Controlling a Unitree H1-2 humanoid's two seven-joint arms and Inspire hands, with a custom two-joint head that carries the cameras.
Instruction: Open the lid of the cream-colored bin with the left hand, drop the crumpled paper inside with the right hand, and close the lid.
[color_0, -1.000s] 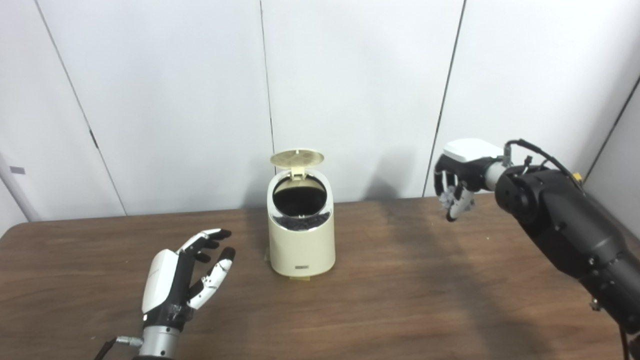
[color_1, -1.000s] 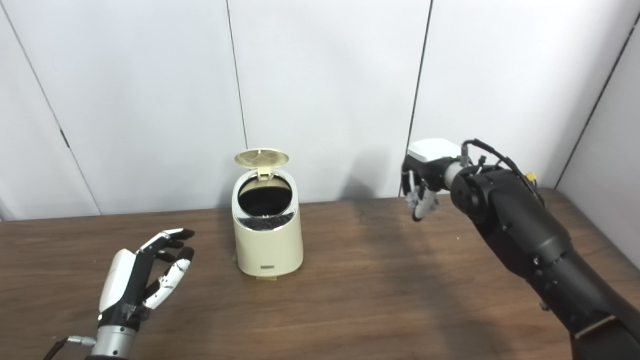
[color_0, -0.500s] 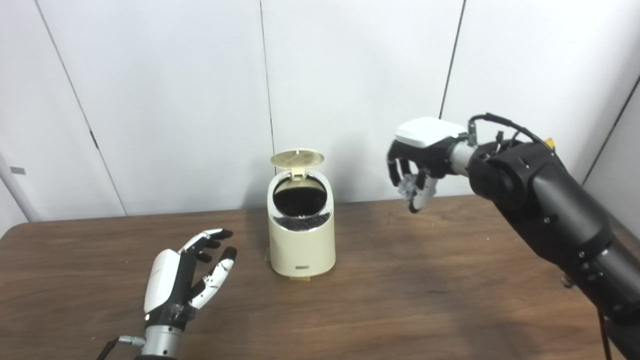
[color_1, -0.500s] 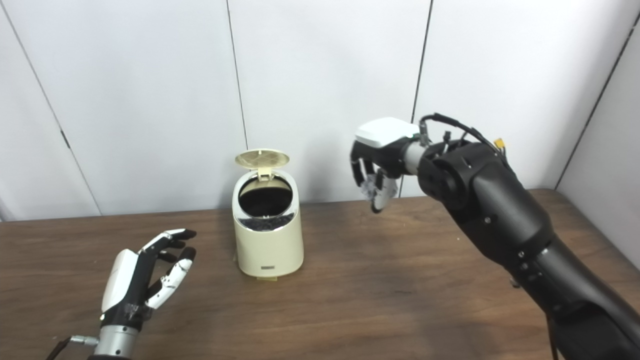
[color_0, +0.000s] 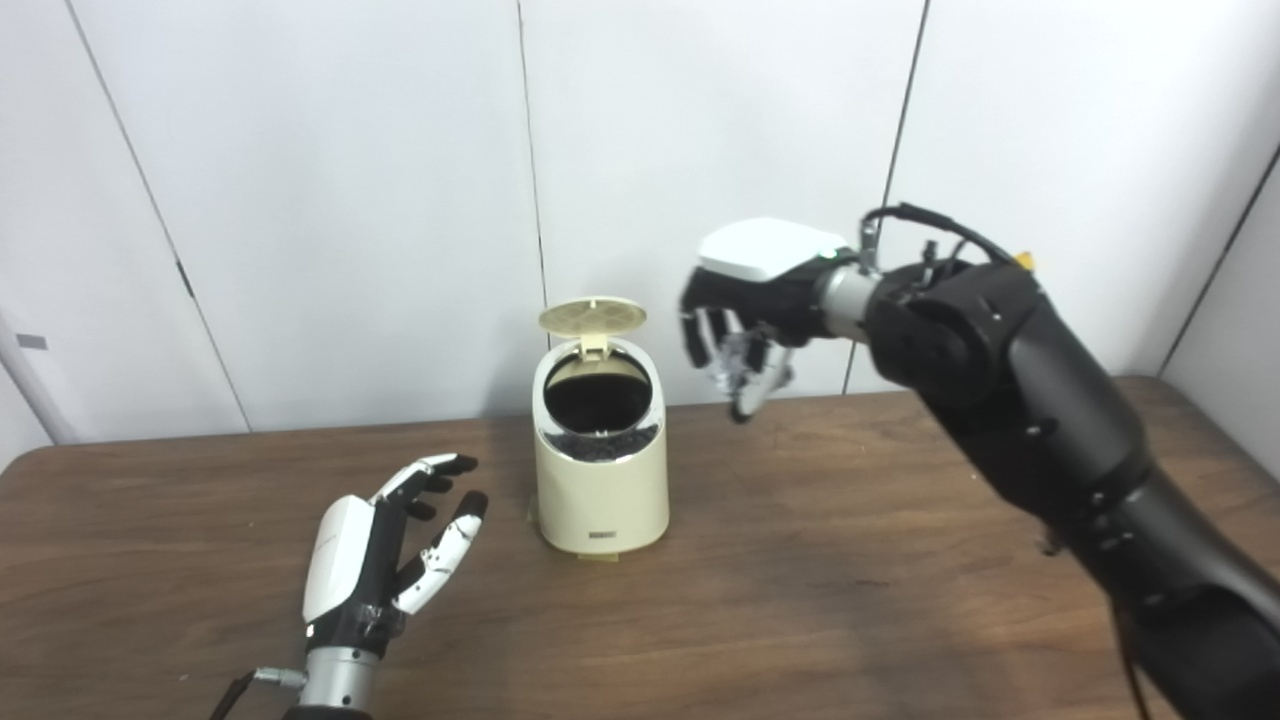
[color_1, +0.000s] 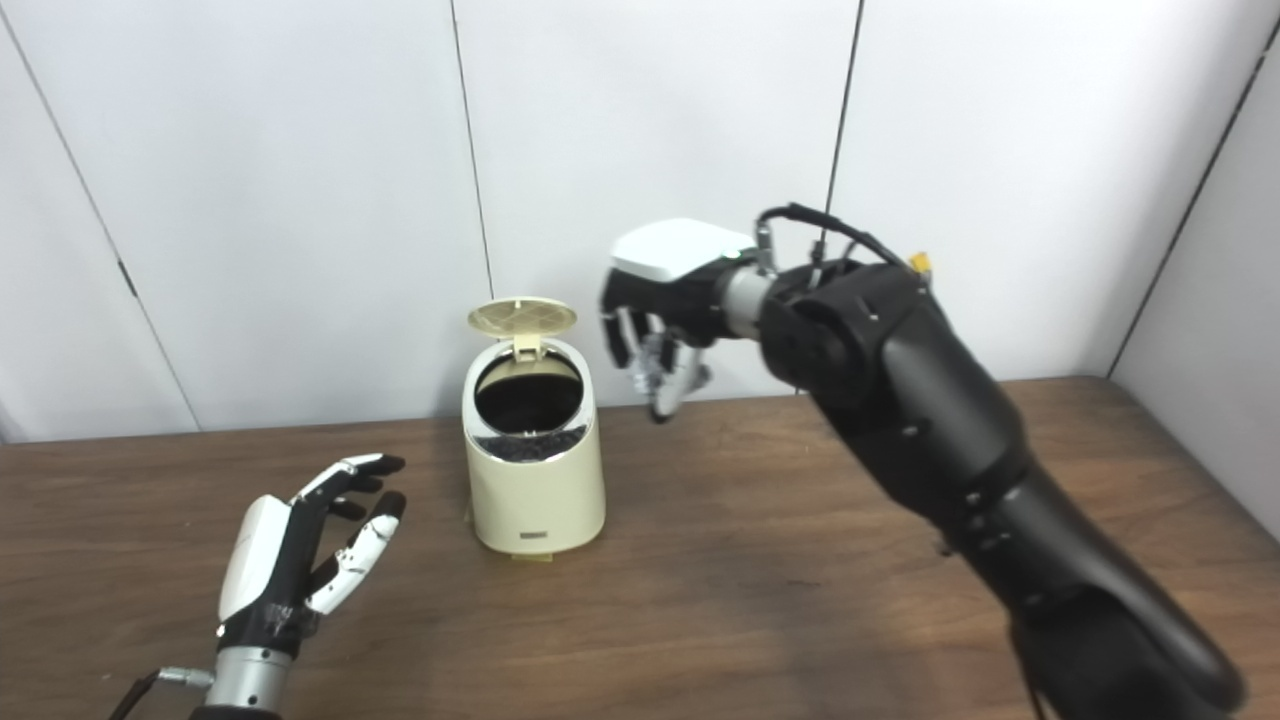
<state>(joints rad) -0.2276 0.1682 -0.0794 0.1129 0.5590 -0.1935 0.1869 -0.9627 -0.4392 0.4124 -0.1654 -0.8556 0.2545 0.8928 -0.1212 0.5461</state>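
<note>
Left eye view: bin (color_0: 600, 490) label (unreadable)

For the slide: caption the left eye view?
Right hand carries crumpled paper toward open cream-colored plastic bin; left hand waits open.

I can read no text, number or brand anywhere in my two head views. The only candidate is a small dark label (color_0: 602, 536) low on the front of the cream-coloured plastic bin (color_0: 600, 490), and its print is too small and blurred to make out.
</note>
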